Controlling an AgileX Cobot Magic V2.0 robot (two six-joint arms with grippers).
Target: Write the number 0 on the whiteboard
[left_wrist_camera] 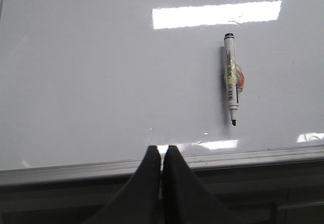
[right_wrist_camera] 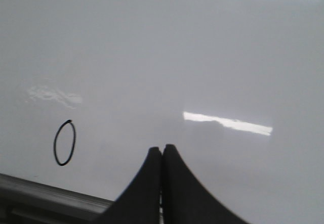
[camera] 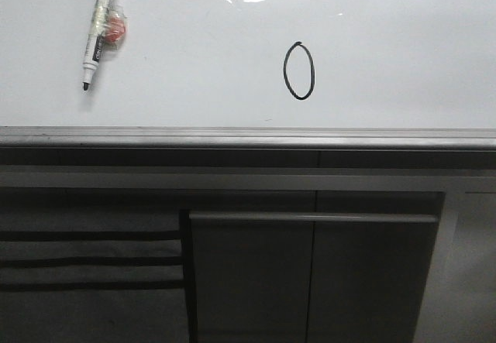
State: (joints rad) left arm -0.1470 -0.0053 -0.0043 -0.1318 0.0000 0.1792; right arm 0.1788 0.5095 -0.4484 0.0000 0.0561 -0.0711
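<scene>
Glossy whiteboard (camera: 194, 56), grey rim: number 0 (camera: 299, 70), marker pen (camera: 99, 32) apart. Both pincers (left_wrist_camera: 162, 155) (right_wrist_camera: 162, 153) closed, empty.

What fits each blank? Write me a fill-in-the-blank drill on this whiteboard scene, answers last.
1. The figure drawn on the whiteboard is the number ____.
2. The marker pen lies with its cap ____.
3. The left gripper and the right gripper are both ____.
4. In the front view, the marker pen lies to the ____ of the number 0.

Answers: 0; off; shut; left
</scene>
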